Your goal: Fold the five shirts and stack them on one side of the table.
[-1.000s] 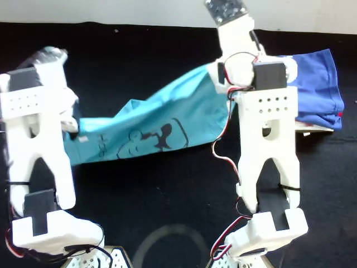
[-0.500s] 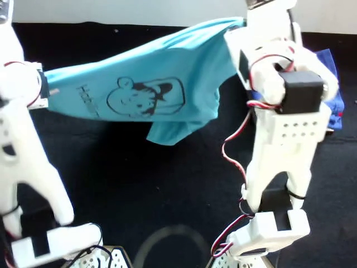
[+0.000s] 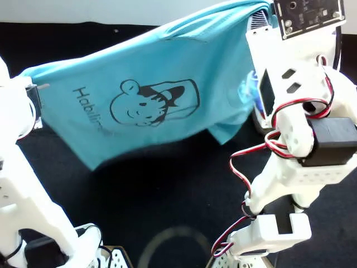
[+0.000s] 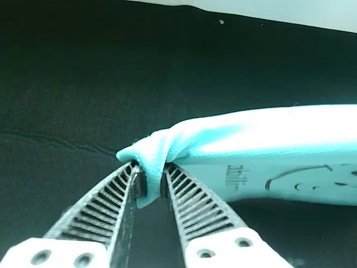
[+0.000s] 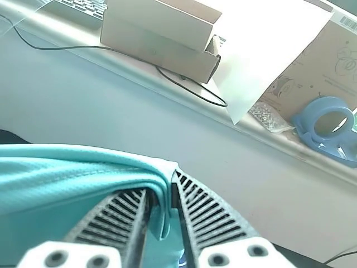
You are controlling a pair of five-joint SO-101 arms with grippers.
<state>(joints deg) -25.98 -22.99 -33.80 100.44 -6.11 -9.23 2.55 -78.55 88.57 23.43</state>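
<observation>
A teal shirt [image 3: 156, 72] with a cartoon print hangs spread in the air between the two arms, above the black table [image 3: 167, 190]. My left gripper [image 3: 34, 92] holds its left corner. In the left wrist view that gripper [image 4: 149, 180] is shut on a bunched fold of the teal shirt [image 4: 268, 145]. My right gripper [image 3: 259, 15] is raised at the top right and pinches the other corner. The right wrist view has this gripper [image 5: 162, 196] shut on the hem of the teal shirt [image 5: 56, 178]. The shirt's lower edge hangs loose with one sleeve drooping.
A patch of a blue shirt [image 3: 249, 92] peeks out behind the right arm. Both white arm bodies stand at the front left and front right. Past the table, a ledge carries a cardboard box [image 5: 162, 28] and a blue tape dispenser [image 5: 329, 125].
Both arms have lifted the teal shirt off the table. It went from lying stretched on the cloth to hanging high and spread wide between the grippers.
</observation>
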